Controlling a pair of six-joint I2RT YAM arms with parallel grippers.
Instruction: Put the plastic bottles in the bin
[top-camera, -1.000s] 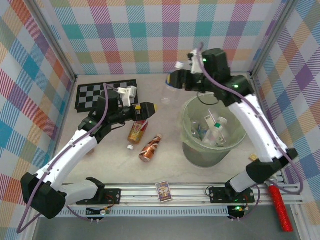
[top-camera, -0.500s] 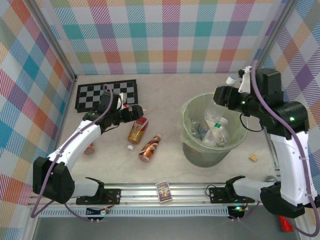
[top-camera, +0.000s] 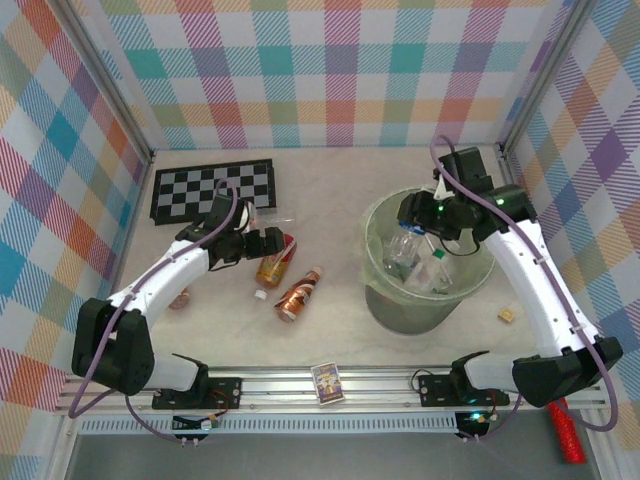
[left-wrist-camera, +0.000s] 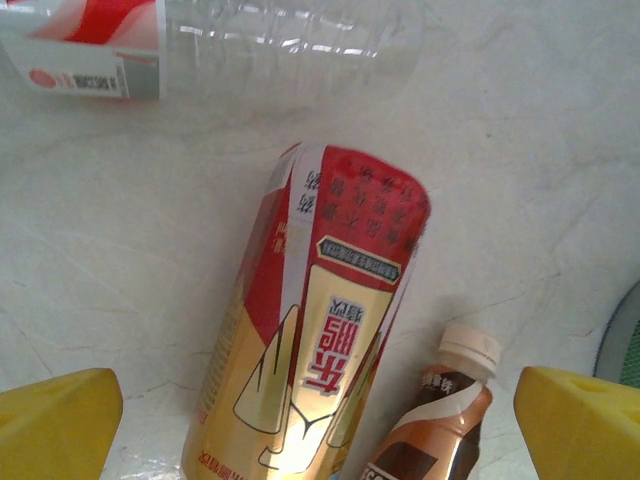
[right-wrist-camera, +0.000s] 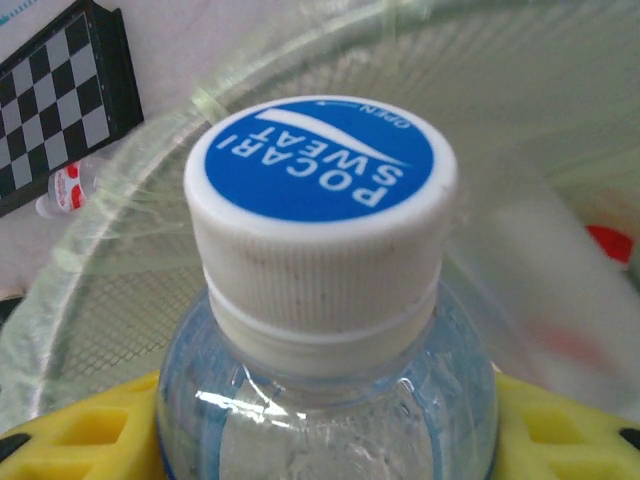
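A clear bottle with a blue cap (right-wrist-camera: 322, 165) reading POCARI SWEAT is pinched at its shoulder between the yellow fingers (right-wrist-camera: 75, 435) of the right gripper (right-wrist-camera: 322, 445). The jaws are pressed against its two sides, and its cap points back at the wrist camera. It hangs within the mouth of the bin (top-camera: 385, 300), whose pale green rim (right-wrist-camera: 120, 170) curves around behind it. Inside the bin lie several other bottles (top-camera: 435, 262), tumbled together. On the table to the left of the bin, a red-and-gold bottle (left-wrist-camera: 310, 330) lies on its side. A brown bottle with a cream cap (left-wrist-camera: 445, 415) lies just beside it, on the bin's side. Above them in the left wrist view, a clear bottle with a red-and-white label (left-wrist-camera: 250, 40) lies crosswise, apart from the red-and-gold one. The left gripper (top-camera: 268, 241) hovers over the red-and-gold bottle with its jaws spread wide, one yellow fingertip (left-wrist-camera: 55, 420) on each side, touching nothing. A white cap (top-camera: 260, 294) sits on the red-and-gold bottle, and another orange-brown bottle (top-camera: 180, 297) pokes out from under the left arm. Behind the left arm a folded chessboard (top-camera: 200, 190) lies flat. A small picture card box (top-camera: 328, 381) stands on the rail at the near edge, and a red glittery stick (top-camera: 566, 432) lies at the near right corner.
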